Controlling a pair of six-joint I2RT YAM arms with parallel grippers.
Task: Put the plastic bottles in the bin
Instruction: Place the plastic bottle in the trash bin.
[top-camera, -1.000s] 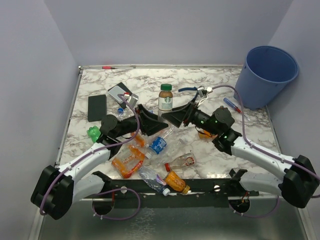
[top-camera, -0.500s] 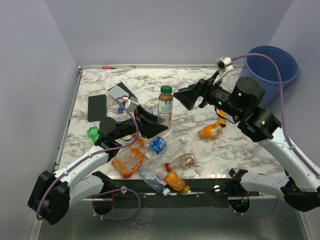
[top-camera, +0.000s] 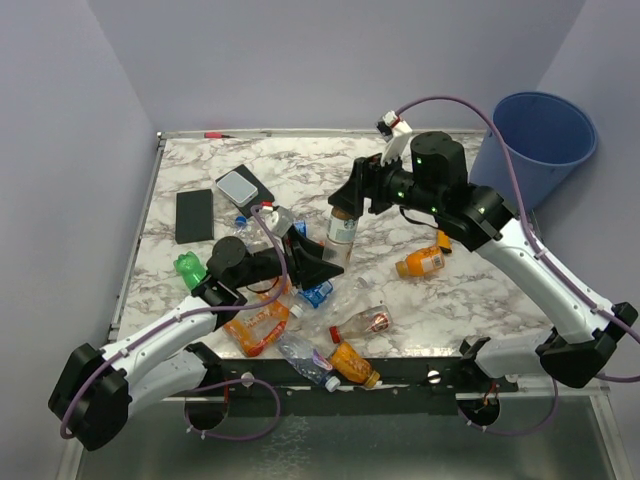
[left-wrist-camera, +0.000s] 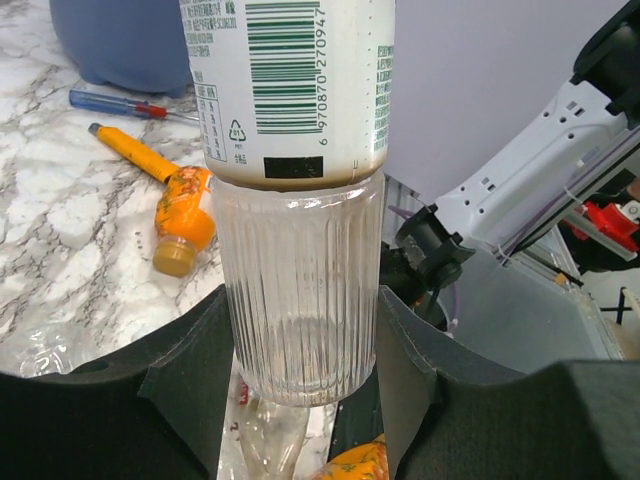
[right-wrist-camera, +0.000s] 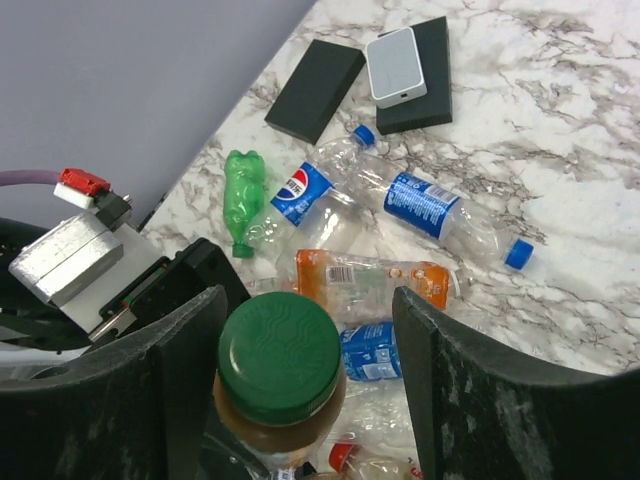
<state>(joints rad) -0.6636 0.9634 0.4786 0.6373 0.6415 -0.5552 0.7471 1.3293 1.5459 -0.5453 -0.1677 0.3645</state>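
A stretch of marble table (top-camera: 450, 200) runs between the bin (top-camera: 560, 165) at the far right corner and the green-capped bottle (top-camera: 342, 228) well to the bin's left, with one orange bottle (top-camera: 420, 262) lying on it. The left arm stretches low toward the bin, and the left gripper (top-camera: 325, 262) is clamped on the bottle's ribbed base. The right arm arches over from the bin's side, and the right gripper (top-camera: 347, 198) is spread either side of the cap (right-wrist-camera: 280, 355), not squeezing it.

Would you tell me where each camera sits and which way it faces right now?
Top external: above and behind the robot, looking down the table; both arms show.
Left wrist: low, facing the bin across the table; left gripper clamps the green-capped bottle.
Right wrist: above that bottle, looking down on its cap; right gripper open around it.
Both wrist views share the bottle.
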